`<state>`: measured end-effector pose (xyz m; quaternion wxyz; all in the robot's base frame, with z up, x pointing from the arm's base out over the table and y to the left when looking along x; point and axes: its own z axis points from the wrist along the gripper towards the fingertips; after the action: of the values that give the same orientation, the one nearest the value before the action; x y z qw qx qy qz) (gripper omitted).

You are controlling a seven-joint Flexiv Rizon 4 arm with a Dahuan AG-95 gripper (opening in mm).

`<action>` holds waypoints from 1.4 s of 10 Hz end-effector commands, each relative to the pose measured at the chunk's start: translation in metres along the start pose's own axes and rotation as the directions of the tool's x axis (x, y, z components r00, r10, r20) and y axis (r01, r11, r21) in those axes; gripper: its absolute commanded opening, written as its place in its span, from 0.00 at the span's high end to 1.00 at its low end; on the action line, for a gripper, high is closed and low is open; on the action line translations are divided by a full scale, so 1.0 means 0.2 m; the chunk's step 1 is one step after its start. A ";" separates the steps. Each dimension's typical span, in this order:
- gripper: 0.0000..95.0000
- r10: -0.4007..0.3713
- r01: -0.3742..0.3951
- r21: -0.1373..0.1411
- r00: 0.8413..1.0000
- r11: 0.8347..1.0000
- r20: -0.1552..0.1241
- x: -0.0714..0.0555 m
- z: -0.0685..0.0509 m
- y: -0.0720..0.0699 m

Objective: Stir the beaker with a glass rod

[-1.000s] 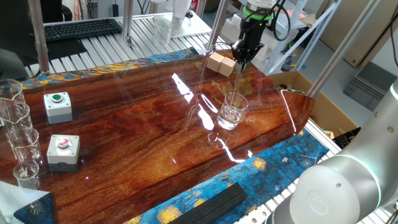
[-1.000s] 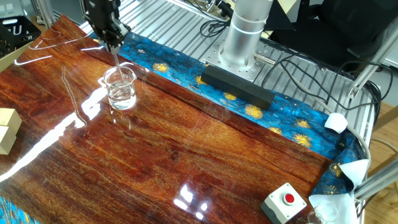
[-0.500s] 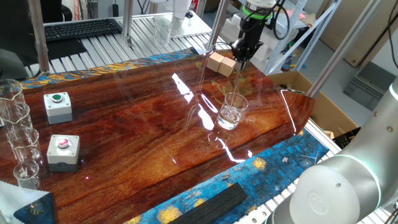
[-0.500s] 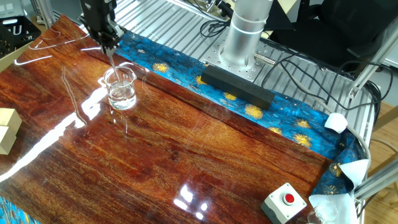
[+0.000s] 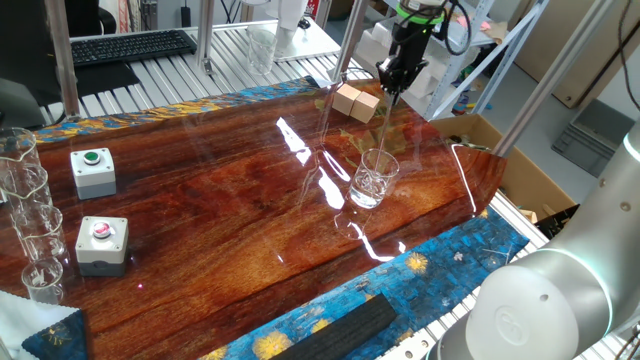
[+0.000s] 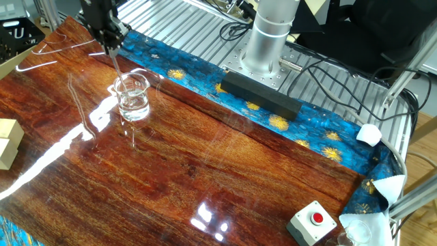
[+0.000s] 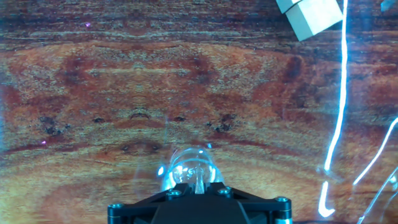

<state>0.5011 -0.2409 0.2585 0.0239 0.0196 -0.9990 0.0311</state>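
Note:
The beaker [image 5: 373, 180] is a short clear glass one standing upright on the wooden table [image 5: 220, 200]; it also shows in the other fixed view [image 6: 132, 97] and from above in the hand view [image 7: 189, 169]. My gripper [image 5: 391, 86] hangs above the beaker, shut on the top of the glass rod [image 5: 384, 125]. The thin rod [image 6: 116, 68] hangs down from the gripper [image 6: 110, 49] into the beaker. In the hand view the rod [image 7: 198, 180] sits between the gripper's [image 7: 198, 190] jaws, pointing at the beaker.
Two wooden blocks [image 5: 355, 101] lie behind the beaker. Two button boxes [image 5: 93, 170] and several tall glass vessels [image 5: 25, 215] stand at the left. A black bar [image 6: 259, 96] lies on the blue cloth by the arm's base. A cardboard box [image 5: 500, 160] sits past the table's right end.
The gripper has moved a little sideways with the rod, keeping the rod's lower end inside the beaker. The beaker has not moved.

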 end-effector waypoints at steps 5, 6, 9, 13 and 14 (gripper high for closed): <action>1.00 0.028 -0.028 -0.005 0.999 1.000 -0.033 0.12 -0.03 0.05; 1.00 0.036 -0.036 -0.008 0.999 0.999 -0.033 0.13 -0.02 0.06; 1.00 0.093 -0.094 -0.033 0.995 0.995 -0.031 0.14 0.00 0.13; 1.00 0.141 -0.142 -0.027 0.990 0.989 -0.025 0.04 0.01 0.23; 1.00 0.140 -0.140 -0.021 0.990 0.990 -0.023 0.02 0.01 0.24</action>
<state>0.4972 -0.1929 0.2527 0.0300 -0.0530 -0.9978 0.0242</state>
